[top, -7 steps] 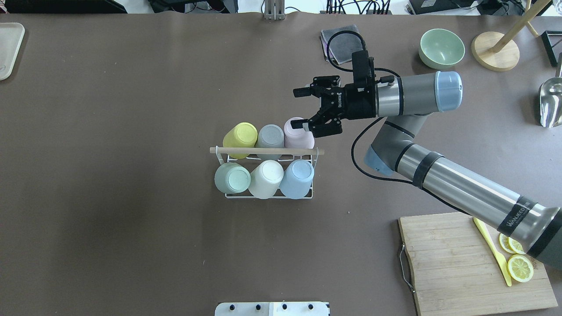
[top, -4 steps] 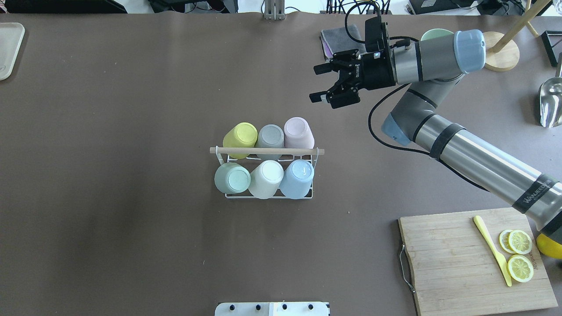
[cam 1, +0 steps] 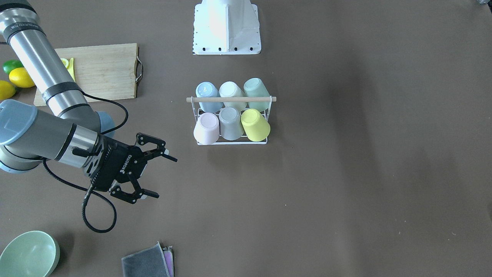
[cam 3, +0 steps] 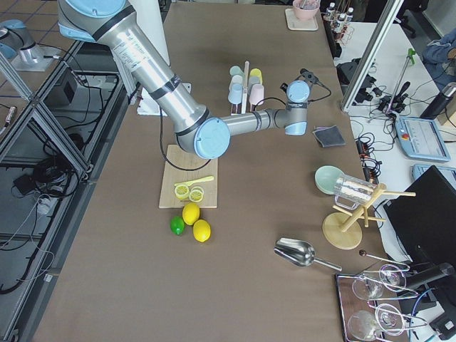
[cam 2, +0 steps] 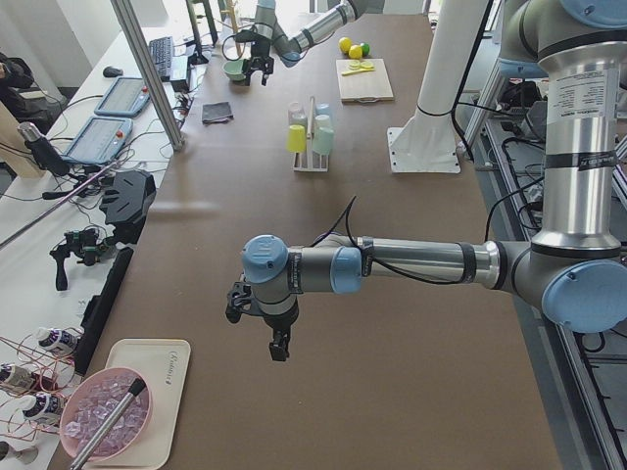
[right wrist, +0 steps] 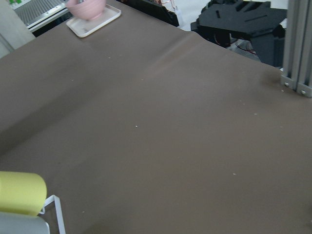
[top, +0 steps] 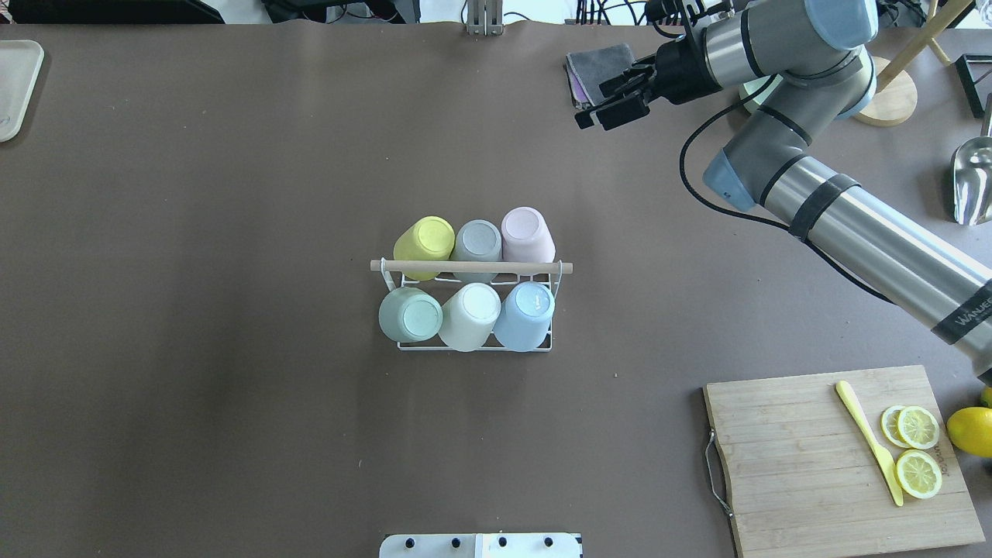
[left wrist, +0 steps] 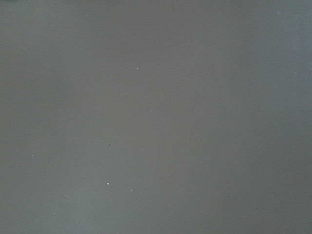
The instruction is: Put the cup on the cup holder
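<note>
The cup holder is a white wire rack with a wooden handle in the middle of the table. It holds several upturned cups, among them a pink cup, a yellow cup and a blue cup. The rack also shows in the front view. My right gripper is open and empty, far behind and to the right of the rack, near a folded cloth; it also shows in the front view. My left gripper shows only in the exterior left view, far from the rack; I cannot tell whether it is open or shut.
A grey cloth and a green bowl lie beyond the right gripper. A cutting board with lemon slices and a yellow knife lies at the near right. A wooden stand and a metal scoop are at the far right.
My right gripper has drawn back from the pink cup toward the far right of the table, open and empty. The pink cup stays on the rack.
</note>
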### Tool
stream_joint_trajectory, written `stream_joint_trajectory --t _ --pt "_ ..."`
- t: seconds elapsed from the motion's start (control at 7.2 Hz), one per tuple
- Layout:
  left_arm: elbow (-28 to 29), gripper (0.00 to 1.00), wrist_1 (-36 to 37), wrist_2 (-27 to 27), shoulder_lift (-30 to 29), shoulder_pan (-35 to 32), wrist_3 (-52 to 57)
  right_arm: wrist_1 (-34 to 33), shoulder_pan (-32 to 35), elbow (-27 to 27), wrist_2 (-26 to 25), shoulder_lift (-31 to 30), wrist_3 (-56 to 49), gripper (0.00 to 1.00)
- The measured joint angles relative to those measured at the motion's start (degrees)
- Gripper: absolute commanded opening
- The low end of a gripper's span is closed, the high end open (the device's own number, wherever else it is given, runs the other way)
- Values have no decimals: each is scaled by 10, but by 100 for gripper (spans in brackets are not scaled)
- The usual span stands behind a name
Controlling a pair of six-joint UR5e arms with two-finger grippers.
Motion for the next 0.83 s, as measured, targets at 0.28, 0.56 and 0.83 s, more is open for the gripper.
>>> stream_joint_trajectory --t 0.28,0.56,0.83 --pt "-2 98 -1 1 -5 -16 2 -153 7 19 -58 0 -1 100" --pt "0 98 -1 7 -4 -19 2 -271 8 27 -146 0 -1 100" --pt "0 98 -3 8 -2 -19 2 -384 1 30 -203 0 1 100"
